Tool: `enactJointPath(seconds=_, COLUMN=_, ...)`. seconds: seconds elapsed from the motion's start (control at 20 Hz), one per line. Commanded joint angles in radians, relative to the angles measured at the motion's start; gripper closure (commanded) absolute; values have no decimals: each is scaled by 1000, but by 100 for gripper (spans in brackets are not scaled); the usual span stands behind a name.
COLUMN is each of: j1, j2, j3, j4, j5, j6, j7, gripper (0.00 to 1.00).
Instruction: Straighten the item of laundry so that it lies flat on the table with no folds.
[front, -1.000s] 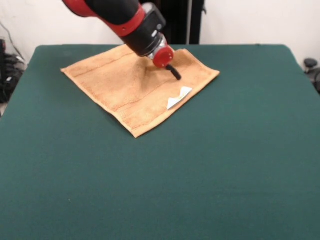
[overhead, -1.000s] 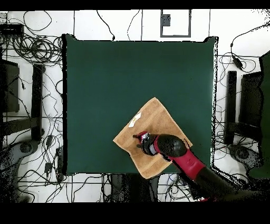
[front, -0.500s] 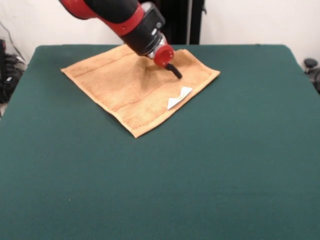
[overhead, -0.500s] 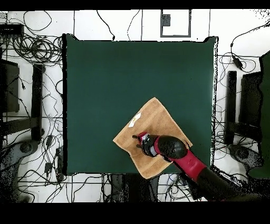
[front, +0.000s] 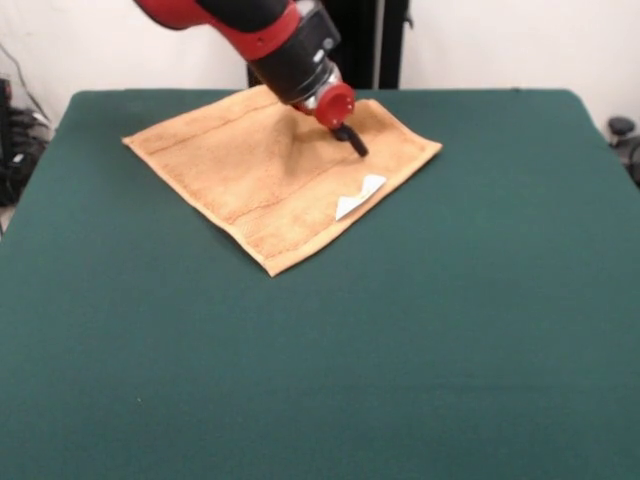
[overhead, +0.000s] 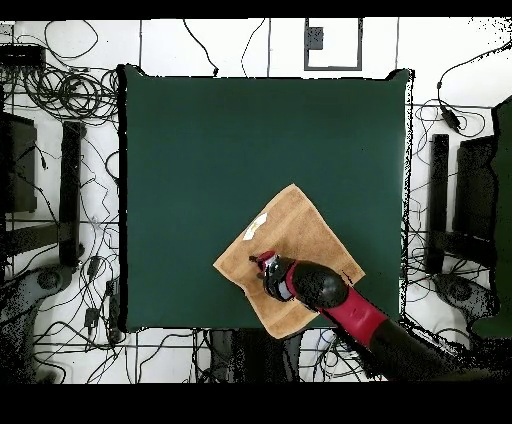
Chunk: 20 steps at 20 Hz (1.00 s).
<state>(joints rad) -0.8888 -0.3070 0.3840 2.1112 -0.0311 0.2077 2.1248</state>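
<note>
Front view: your gripper (front: 352, 141) sits over the towel (front: 270, 170), tip low on the cloth close to the towel's right corner.
Overhead view: same picture, gripper (overhead: 266, 264) over the towel (overhead: 300, 228) near the corner pointing at the left table edge, arm coming up from the bottom right.
Gripper state: wide open, pinching no cloth; only a single dark tip shows below the red wrist in the front view, as one finger hides the other.
Towel place: on the table (front: 400, 330), at the end nearest the robot, turned like a diamond to the table edges, well apart from the table's other end.
Towel lay: looks nearly flat already, all four corners visible, woven bands running straight; white tag (front: 358, 195) lies on top near the front-right edge.
Key relation: the tip is inside the towel toward its right corner, so most of the cloth lies away from it along the diagonal, toward the far left corner in the front view.
Judgement for you: any smoothing pull should run outward from the tip's corner, along that diagonal; a pull across it would likely bunch the cloth.
Risk: dragging the whole towel instead of tensioning it, since nothing pins the other end.
</note>
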Motion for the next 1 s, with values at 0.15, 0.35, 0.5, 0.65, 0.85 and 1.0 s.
enactJointPath(seconds=0.15, j1=181, j2=119, j3=52, j4=-85, j5=-14, j6=-612, j7=314, gripper=0)
enactJointPath(seconds=0.35, j1=212, j2=153, j3=2, j4=-143, j5=-87, j6=-761, j7=310, gripper=0)
enactJointPath(seconds=0.5, j1=206, j2=179, j3=2, j4=-166, j5=-124, j6=-801, j7=340, gripper=0)
enactJointPath(seconds=0.65, j1=217, j2=182, j3=1, j4=-166, j5=-130, j6=-819, j7=374, gripper=0)
enactJointPath(seconds=0.85, j1=215, j2=194, j3=13, j4=-158, j5=-144, j6=-839, j7=410, gripper=0)
enactJointPath(seconds=1.0, j1=144, j2=259, j3=89, j4=-183, j5=-230, j6=-809, j7=418, gripper=0)
